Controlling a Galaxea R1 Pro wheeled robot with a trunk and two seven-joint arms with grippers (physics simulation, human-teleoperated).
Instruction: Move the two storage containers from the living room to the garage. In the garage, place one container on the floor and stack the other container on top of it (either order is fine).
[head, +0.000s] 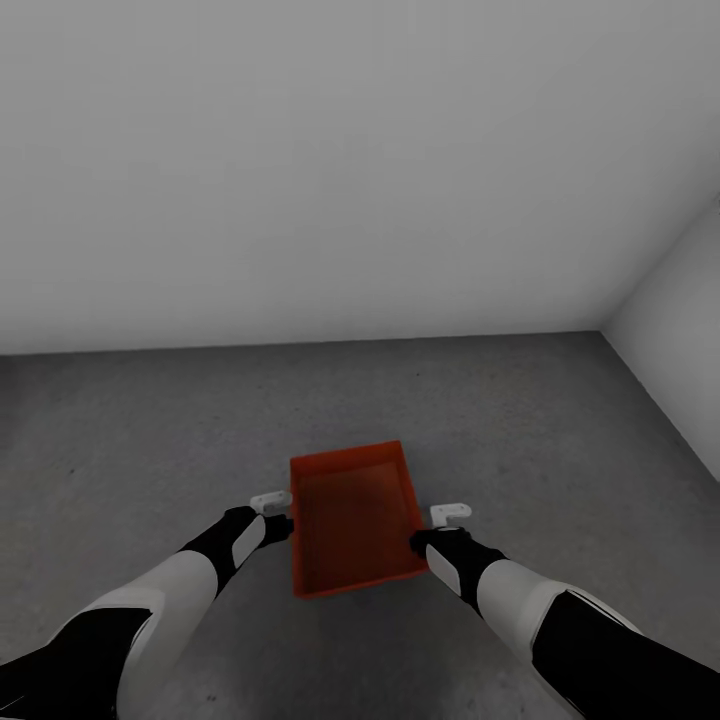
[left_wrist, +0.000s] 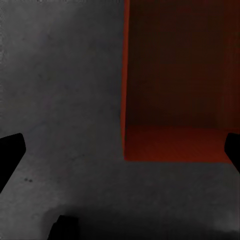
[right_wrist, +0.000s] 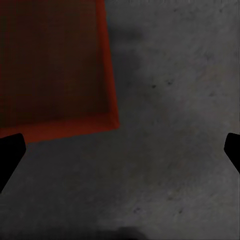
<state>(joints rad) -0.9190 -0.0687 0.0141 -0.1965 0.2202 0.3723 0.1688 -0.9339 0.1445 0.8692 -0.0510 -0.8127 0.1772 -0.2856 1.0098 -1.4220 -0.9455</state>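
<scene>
On the dark grey floor (head: 150, 430), before a plain white wall (head: 300, 170), the left gripper (head: 276, 524) is spread wide beside an orange-red storage container (head: 355, 515); the right gripper (head: 428, 542) is likewise spread wide alongside.

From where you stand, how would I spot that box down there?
Start at the plain white wall and look down to the dark grey concrete floor. Between the two arms sits an orange-red open-top rectangular bin, the only coloured thing there.

Each wrist view cuts off the storage container (left_wrist: 175, 80) and the end effector fingertips (right_wrist: 10, 150).
</scene>
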